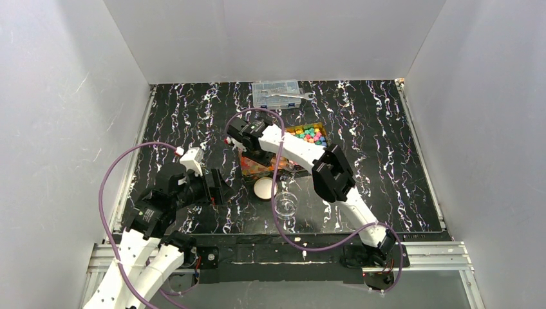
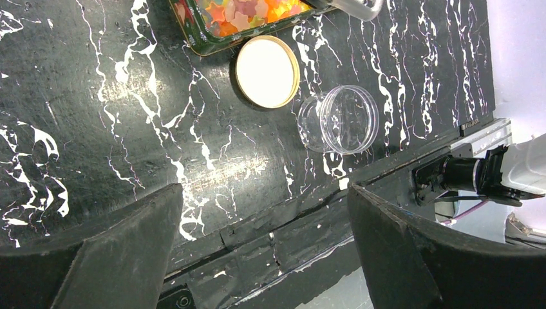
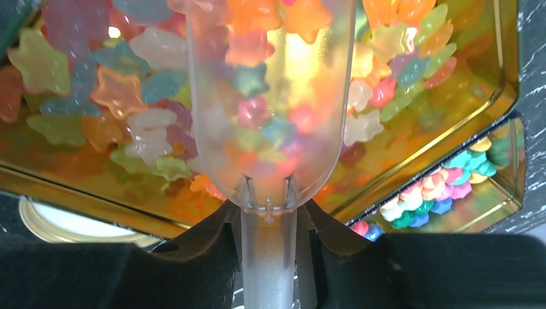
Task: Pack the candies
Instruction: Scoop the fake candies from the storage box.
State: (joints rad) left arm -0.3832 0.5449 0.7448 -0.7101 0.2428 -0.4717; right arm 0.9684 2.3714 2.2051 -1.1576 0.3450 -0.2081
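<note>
My left gripper (image 2: 264,199), lower left of the overhead view: jaws at full spread, nothing between them, over the black marbled tabletop (image 1: 386,161). My right gripper (image 3: 269,238), centre of that view: jaws part closed, clamped on the stem of a frosted plastic scoop (image 3: 270,96) whose bowl points into the nearer tin (image 3: 480,71). Nearest the bases lies a clear jar (image 2: 341,119), with a gold-rimmed round lid (image 2: 267,71) just beside it. Above them, the nearer tin holds translucent star candies (image 3: 135,84), mostly orange, red and yellow. Some show through the scoop bowl; in it or under it, cannot tell. Up and right, a second tin (image 3: 508,187) holds pastel candies (image 3: 444,187). Top centre: a clear compartment box (image 1: 273,87), with a wrench (image 1: 290,95) on it.
</note>
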